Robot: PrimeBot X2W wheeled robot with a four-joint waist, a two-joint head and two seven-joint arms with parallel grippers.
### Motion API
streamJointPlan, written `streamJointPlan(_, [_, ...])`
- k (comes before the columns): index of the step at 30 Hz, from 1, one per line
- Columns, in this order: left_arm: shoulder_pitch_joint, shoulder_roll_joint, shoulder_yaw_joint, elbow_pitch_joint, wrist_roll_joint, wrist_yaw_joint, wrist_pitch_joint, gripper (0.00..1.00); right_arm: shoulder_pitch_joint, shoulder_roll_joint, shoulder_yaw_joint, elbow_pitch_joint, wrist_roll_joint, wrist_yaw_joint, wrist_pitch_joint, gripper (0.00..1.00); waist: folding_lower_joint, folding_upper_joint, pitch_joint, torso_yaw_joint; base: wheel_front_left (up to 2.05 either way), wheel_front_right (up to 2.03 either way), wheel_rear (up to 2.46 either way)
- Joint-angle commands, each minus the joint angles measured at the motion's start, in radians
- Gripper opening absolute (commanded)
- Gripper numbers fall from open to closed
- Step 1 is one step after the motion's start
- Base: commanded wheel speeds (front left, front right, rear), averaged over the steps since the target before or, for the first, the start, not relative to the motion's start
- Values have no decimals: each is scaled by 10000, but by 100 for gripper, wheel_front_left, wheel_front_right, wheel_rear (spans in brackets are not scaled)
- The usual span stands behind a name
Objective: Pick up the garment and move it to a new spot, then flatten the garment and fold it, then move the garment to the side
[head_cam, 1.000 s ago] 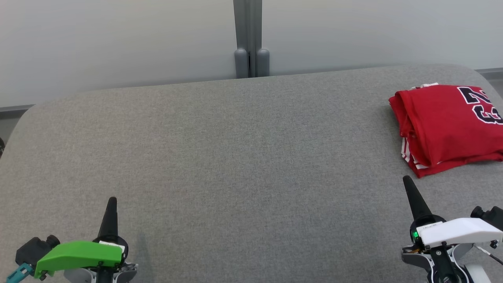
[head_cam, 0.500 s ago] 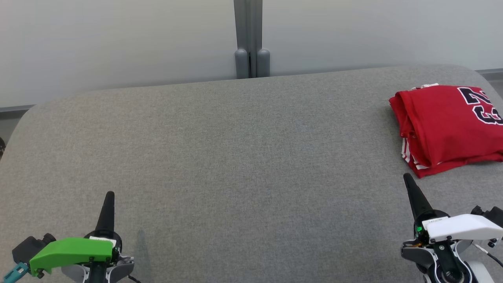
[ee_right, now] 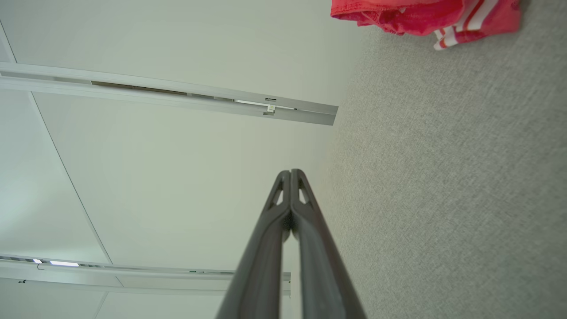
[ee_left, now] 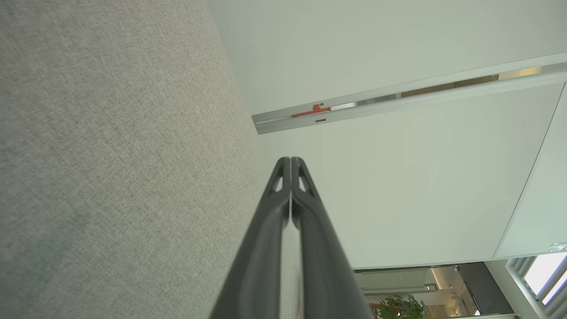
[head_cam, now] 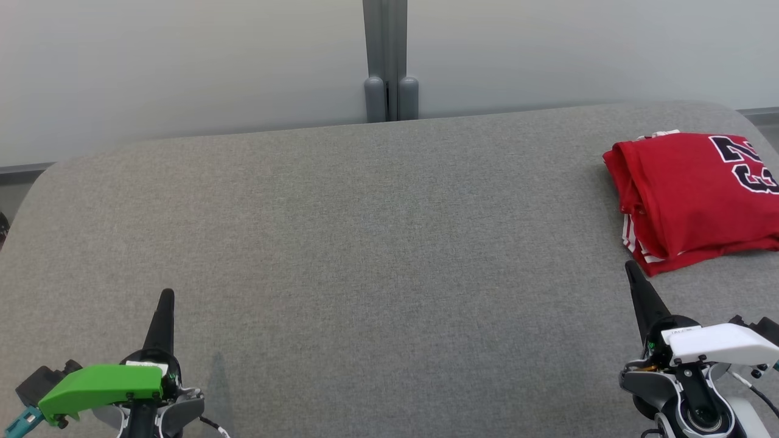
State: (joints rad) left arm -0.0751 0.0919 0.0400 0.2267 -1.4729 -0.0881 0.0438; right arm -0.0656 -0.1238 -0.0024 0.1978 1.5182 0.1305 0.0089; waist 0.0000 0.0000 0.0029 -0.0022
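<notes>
Both the left claw (head_cam: 165, 297) at 7 o'clock and the right claw (head_cam: 630, 267) at 5 o'clock are pinched closed and empty. The folded red garment (head_cam: 688, 194) lies at 3 o'clock near the rim of the surface (head_cam: 365, 243); a stray nudge from the right claw, just beside its hem, could spoil the fold. Its dark numerals, cut off, perhaps read 23.

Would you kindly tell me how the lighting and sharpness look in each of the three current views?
Head view: soft, even light, with a faint shadow on the table beside the left end effector; the garment is sharp. Left wrist view: the table softens toward the lower left, and a window is bright. Right wrist view: the right end effector is blurred toward its base; the garment looks slightly soft.
</notes>
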Motion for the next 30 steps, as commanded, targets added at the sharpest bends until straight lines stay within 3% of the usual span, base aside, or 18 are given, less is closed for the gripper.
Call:
streamJointPlan(1, [-230,-5,101,-24,-223,-83,78,0,-151,-62,0,35,230,5,57,0,0,0,-2,1,0,0,0])
streamJointPlan(30, [-439,-214,483,92,-1667,-340,480,0,-516,-101,-19,489,1904,4,179,0,0,0,-32,22,0,0,0])
